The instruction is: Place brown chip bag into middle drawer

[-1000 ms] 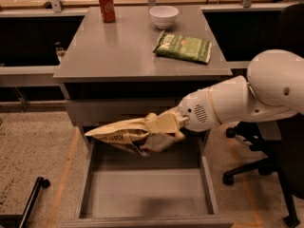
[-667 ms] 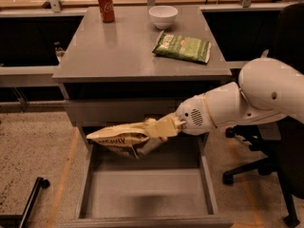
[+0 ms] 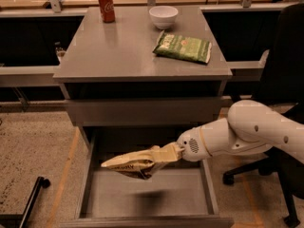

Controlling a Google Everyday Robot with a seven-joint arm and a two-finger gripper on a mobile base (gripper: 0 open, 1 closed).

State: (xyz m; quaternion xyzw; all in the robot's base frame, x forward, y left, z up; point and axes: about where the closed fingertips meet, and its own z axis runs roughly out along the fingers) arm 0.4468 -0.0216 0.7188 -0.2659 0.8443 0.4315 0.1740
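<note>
The brown chip bag (image 3: 130, 164) hangs sideways in the air over the open middle drawer (image 3: 190, 196), its tan side showing and its shadow on the drawer's grey floor. My gripper (image 3: 159, 156) comes in from the right on the white arm and is opening at the bag's right end. The bag is above the drawer's left-centre and is not touching the floor.
On the grey cabinet top (image 3: 114, 51) stand a red soda can (image 3: 106, 6), a white bowl (image 3: 163, 16) and a green chip bag (image 3: 183, 47). A shut grey drawer front (image 3: 142, 110) sits above the open one. A black office chair (image 3: 282, 80) stands at the right.
The arm and bag have moved lower toward the drawer and the bag slightly right; the arm has dropped in the view. The grip on the bag is now opening.
</note>
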